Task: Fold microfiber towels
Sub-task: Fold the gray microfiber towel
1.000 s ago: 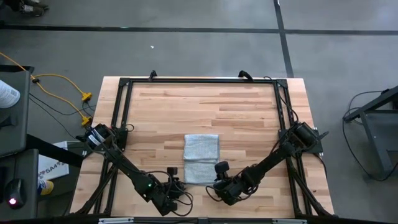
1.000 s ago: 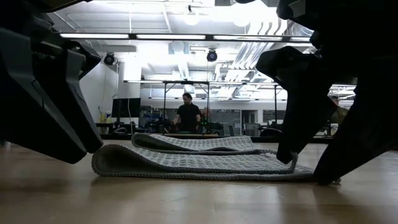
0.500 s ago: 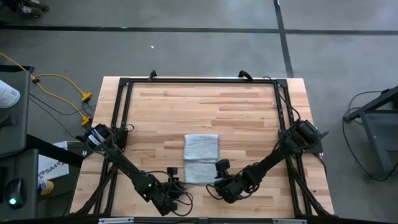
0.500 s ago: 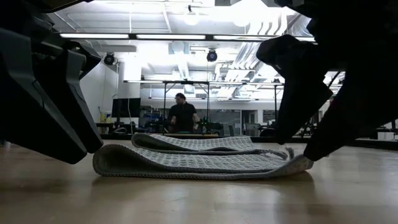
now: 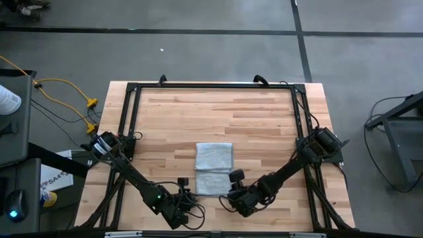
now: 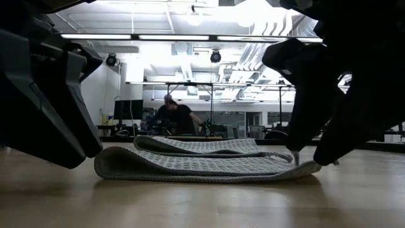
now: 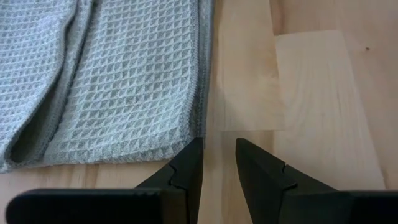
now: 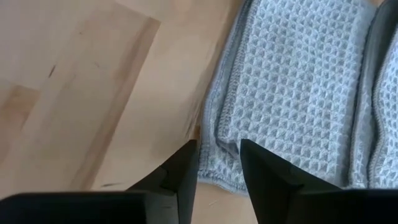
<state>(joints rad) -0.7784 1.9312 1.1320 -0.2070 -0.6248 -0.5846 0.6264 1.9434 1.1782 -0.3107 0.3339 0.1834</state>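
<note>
The light grey-blue microfiber towel (image 5: 213, 168) lies folded on the wooden table (image 5: 264, 119), its layers stacked flat in the low view (image 6: 202, 166). My left gripper (image 5: 187, 196) is low at the towel's near left corner. It is slightly open over bare wood, with one fingertip right beside the corner (image 7: 198, 134). My right gripper (image 5: 232, 193) is low at the near right corner. It is narrowly open, with the towel's edge between its fingers (image 8: 219, 152). My left gripper has one fingertip (image 7: 194, 152) against or just beside the towel's near left corner; I cannot tell whether it touches. My right gripper stands astride the towel's near right corner (image 8: 210, 165), coming slanting down from the near right. In the low view that corner (image 6: 311, 167) curls up off the table against a finger (image 6: 329, 149); the rest of the towel lies flat.
A black frame (image 5: 211, 86) runs along the table's far, left and right sides. Bare wood lies all around the towel. A person (image 6: 174, 117) moves in the room far behind the table.
My right gripper has risen a little, and its fingers have drawn closer together around the near right corner. That corner has risen off the table while the rest of the towel has stayed flat.
</note>
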